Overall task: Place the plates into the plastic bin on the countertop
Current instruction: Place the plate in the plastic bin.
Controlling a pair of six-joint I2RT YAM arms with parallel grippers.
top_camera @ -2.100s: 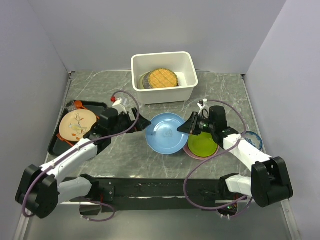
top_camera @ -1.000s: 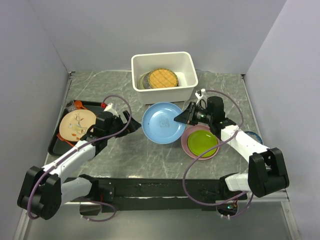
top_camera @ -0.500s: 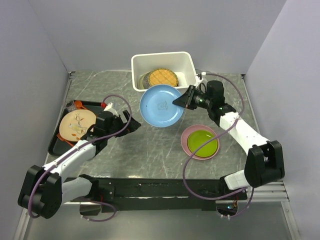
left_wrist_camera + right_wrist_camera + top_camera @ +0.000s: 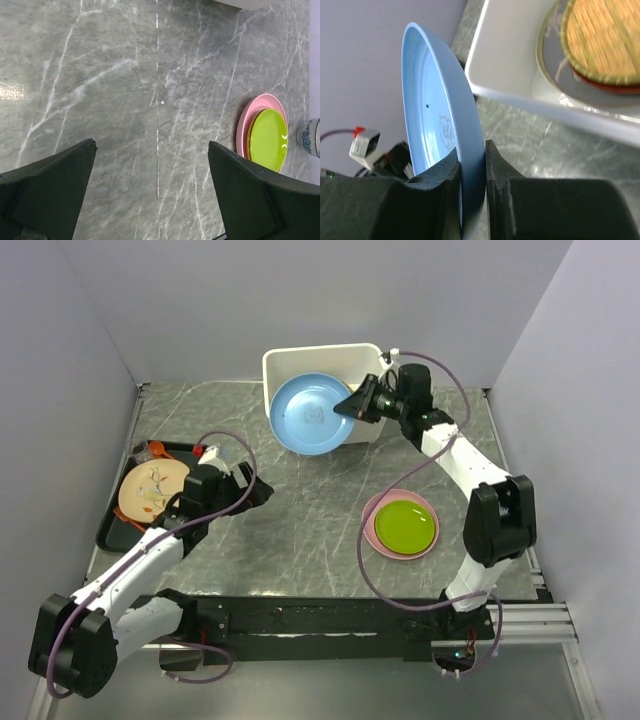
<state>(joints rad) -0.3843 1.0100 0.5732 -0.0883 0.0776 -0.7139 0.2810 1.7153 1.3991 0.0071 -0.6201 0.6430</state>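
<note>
My right gripper (image 4: 355, 405) (image 4: 472, 165) is shut on the rim of the blue plate (image 4: 310, 415) (image 4: 437, 125), holding it tilted in the air over the front wall of the white plastic bin (image 4: 280, 365) (image 4: 520, 60). Inside the bin a yellow woven disc (image 4: 602, 40) rests on a red plate and a grey plate (image 4: 552, 60). A lime green plate (image 4: 405, 525) (image 4: 269, 139) lies on a pink plate (image 4: 375, 515) (image 4: 246, 125) on the dark marble countertop (image 4: 300, 520). My left gripper (image 4: 262, 490) (image 4: 152, 175) hangs open above bare countertop with nothing between its fingers.
A black tray (image 4: 115, 525) at the left holds a peach flower-patterned plate (image 4: 152, 490). A small blue-and-white bowl (image 4: 310, 137) sits just beyond the pink plate. Grey walls close in the left, back and right sides.
My right arm has lifted the blue plate from the countertop's middle up and back to the bin's front wall. The left gripper has drawn back slightly toward the tray.
</note>
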